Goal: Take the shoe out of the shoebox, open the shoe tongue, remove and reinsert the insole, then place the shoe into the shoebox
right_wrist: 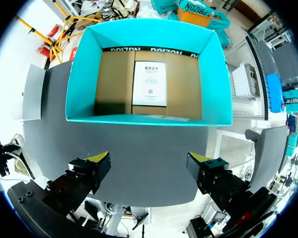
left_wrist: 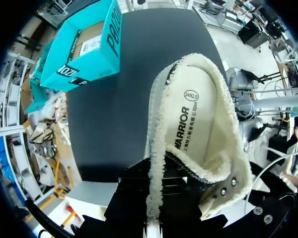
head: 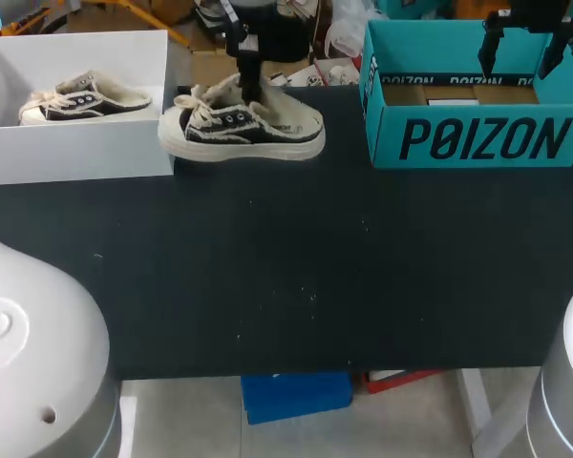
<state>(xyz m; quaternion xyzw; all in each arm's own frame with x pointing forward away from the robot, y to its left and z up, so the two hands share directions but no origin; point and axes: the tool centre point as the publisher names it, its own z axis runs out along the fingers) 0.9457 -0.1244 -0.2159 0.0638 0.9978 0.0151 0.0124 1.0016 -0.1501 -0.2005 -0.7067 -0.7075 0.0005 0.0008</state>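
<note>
A black-and-cream sneaker (head: 241, 129) hangs from my left gripper above the dark table just right of the white shoebox (head: 76, 153). My left gripper (head: 251, 95) comes down onto its opening, shut on a frayed cream edge by the tongue. In the left wrist view the gripper (left_wrist: 154, 218) pinches that edge, and the sneaker (left_wrist: 198, 124) opens ahead with its cream insole (left_wrist: 191, 129) showing. A second matching sneaker (head: 81, 100) lies inside the white shoebox. My right gripper (head: 522, 52) hangs open over the teal box, holding nothing.
An open teal box (head: 477, 138) stands at the back right, its brown floor bare but for a white label. It lies just ahead of the right gripper (right_wrist: 149, 163), seen as teal box (right_wrist: 149, 119). It also shows beyond the sneaker, teal box (left_wrist: 89, 64).
</note>
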